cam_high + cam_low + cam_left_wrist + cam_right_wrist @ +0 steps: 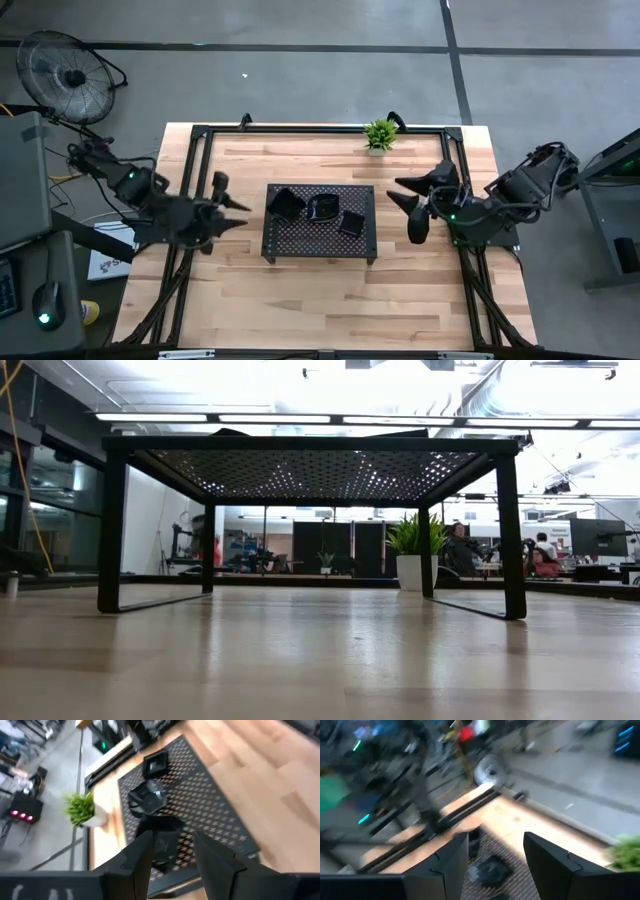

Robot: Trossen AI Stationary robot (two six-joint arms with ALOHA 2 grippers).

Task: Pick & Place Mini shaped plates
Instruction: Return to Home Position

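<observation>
We are judging the placing work finished and the step in hand to be the return to rest. All the small black plates (pixel 323 207) we can find are sitting in three little piles side by side on top of the perforated shelf (pixel 300 240) in the middle of the desk (pixel 300 300). The desk itself is carrying no loose plate that we can see. From table height we are seeing mostly the underside of the shelf (pixel 310 472), so the piles are hidden there but for some plate tips above its edge.

The left arm (pixel 165 210) is hanging off the shelf's left end and the right arm (pixel 480 215) off its right end. Both are pointing inward and standing apart from the shelf. The left jaws are standing moderately wide with nothing between them, and the nearest pile (pixel 165 840) is showing through the gap. The right jaws are standing about as wide, likewise empty and touching nothing. The potted plant (pixel 379 134) is sitting alone near the far edge.

What the next move is asking for, we think, is simply folding each arm back over its own side. That means keeping the empty jaws clear of the shelf rim so no pile gets nudged.
</observation>
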